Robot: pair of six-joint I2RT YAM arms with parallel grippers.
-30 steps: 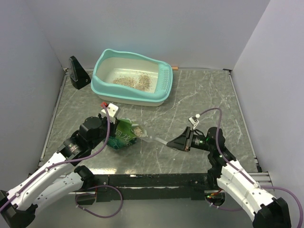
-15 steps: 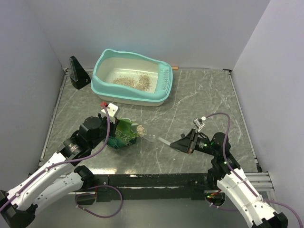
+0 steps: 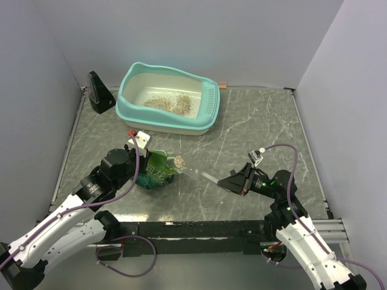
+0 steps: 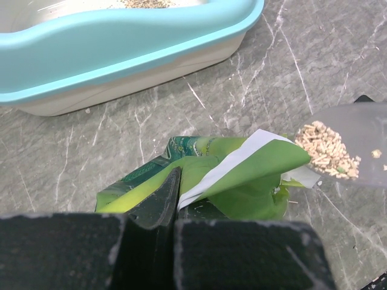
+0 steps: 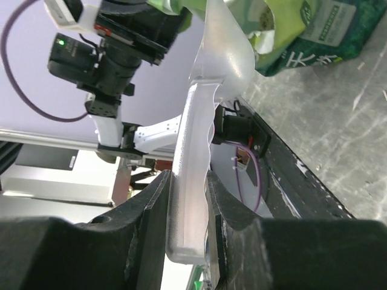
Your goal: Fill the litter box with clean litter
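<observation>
The litter box (image 3: 123,99), turquoise-rimmed, stands at the back of the table with a patch of clean litter (image 3: 169,101) inside. Its rim also shows in the left wrist view (image 4: 121,42). My left gripper (image 3: 147,171) is shut on a green pouch (image 3: 158,172) standing on the table; its jaws (image 4: 175,187) pinch the pouch's edge (image 4: 242,175). My right gripper (image 3: 230,181) is shut on the handle of a translucent scoop (image 3: 202,176). The scoop's bowl (image 4: 363,139) sits level by the pouch mouth, holding a heap of litter (image 4: 326,151). The handle (image 5: 193,151) is clamped between my right gripper's (image 5: 188,181) fingers.
A black wedge-shaped stand (image 3: 100,92) sits at the back left beside the litter box. A small orange piece (image 3: 224,86) lies at the back wall. Grey walls close in the left, right and back. A black rail (image 3: 193,229) runs along the near edge.
My right gripper has drawn back a little to the right with the scoop, so the loaded bowl sits slightly farther from the pouch mouth. The left arm and pouch have not moved.
</observation>
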